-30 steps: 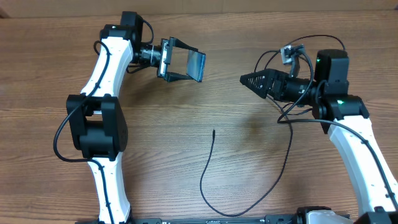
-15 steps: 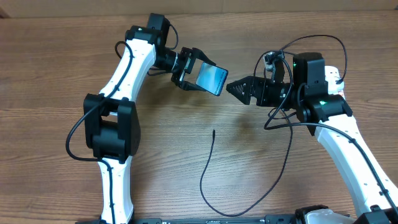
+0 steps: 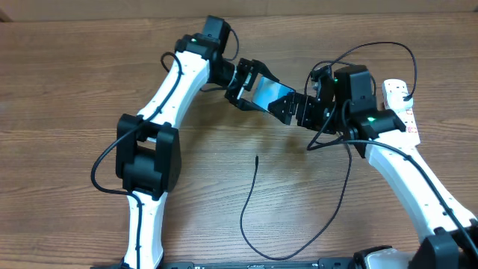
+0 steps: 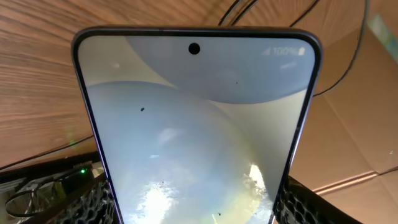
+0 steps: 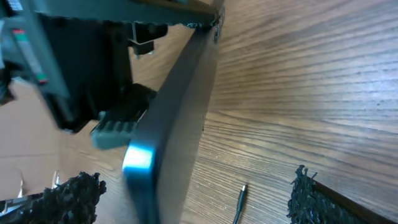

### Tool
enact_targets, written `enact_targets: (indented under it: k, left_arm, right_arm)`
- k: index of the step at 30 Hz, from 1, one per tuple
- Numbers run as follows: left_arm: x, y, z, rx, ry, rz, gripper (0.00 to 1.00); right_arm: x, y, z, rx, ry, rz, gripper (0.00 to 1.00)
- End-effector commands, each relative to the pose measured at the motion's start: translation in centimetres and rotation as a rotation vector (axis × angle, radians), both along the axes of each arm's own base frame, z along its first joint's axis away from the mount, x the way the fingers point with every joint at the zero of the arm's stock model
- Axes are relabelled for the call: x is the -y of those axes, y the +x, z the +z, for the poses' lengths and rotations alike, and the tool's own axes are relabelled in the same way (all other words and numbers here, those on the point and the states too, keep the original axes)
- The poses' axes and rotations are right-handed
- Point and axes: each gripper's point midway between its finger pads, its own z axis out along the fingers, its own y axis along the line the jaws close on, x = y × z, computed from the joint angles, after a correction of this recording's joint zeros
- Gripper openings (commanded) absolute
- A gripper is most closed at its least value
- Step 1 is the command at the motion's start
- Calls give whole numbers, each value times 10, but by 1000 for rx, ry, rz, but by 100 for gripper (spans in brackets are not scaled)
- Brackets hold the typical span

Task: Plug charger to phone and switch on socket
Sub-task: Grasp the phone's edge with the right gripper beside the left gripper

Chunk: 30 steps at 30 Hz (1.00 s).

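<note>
left arm rises from its base at the near-left edge, bends at the elbow and reaches right across the far middle of the table (image 3: 60,149). left gripper (image 3: 252,87) is clamped on the phone (image 3: 273,96), which is held in the air, tilted, screen up, free end pointing right toward the other arm. Left wrist view: pads (image 4: 93,205) press on both long edges of the phone low in frame; screen lit pale, camera hole and "100%" at the far end

right arm comes up from the near-right, elbow raised, forearm pointing left. right gripper (image 3: 293,110) sits at the phone's free end; from overhead the two overlap. Right wrist view: fingers (image 5: 73,198) spread wide, nothing gripped, the phone's dark edge seen end-on between them, nearer the frame-left finger; can't tell if they touch

charger (image 3: 246,200) lies loose on the table, nearer than both grippers: tip free near centre, cable runs toward the near edge, loops right, climbs back up toward the right arm. The tip also shows in the right wrist view, on the wood, apart from the phone

socket (image 3: 400,104) white, far right behind the right arm, partly hidden; switches too small to read
</note>
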Motion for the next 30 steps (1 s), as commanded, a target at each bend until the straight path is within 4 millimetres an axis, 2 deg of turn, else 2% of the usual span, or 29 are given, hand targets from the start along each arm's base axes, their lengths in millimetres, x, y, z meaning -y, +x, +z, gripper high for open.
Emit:
enact_targets:
  k: [1, 3, 8, 10, 20, 24, 27, 30]
  left_arm:
    - [9, 1, 12, 4, -23, 2, 4]
    - [9, 1, 12, 3, -23, 2, 4]
    - [13, -2, 12, 4, -19, -7, 4]
    - [15, -2, 7, 7, 12, -1, 4]
    - [26, -10, 3, -22, 46, 4, 4]
    - [33, -14, 3, -21, 48, -4, 4]
    - [36, -14, 3, -32, 47, 4, 4]
    - [36, -13, 3, -42, 50, 16, 4]
  right_arm:
    - [-2, 9, 4, 22, -5, -14, 100]
    - [-1, 11, 4, 33, -11, -22, 100]
    - [11, 18, -1, 29, -63, -97, 91]
    - [13, 20, -1, 24, -64, -119, 78]
    - [12, 24, 2, 44, -58, -120, 76]
    - [13, 24, 1, 35, -59, -138, 67]
    - [14, 25, 1, 28, -58, -152, 54]
    - [14, 25, 1, 28, -58, -151, 48]
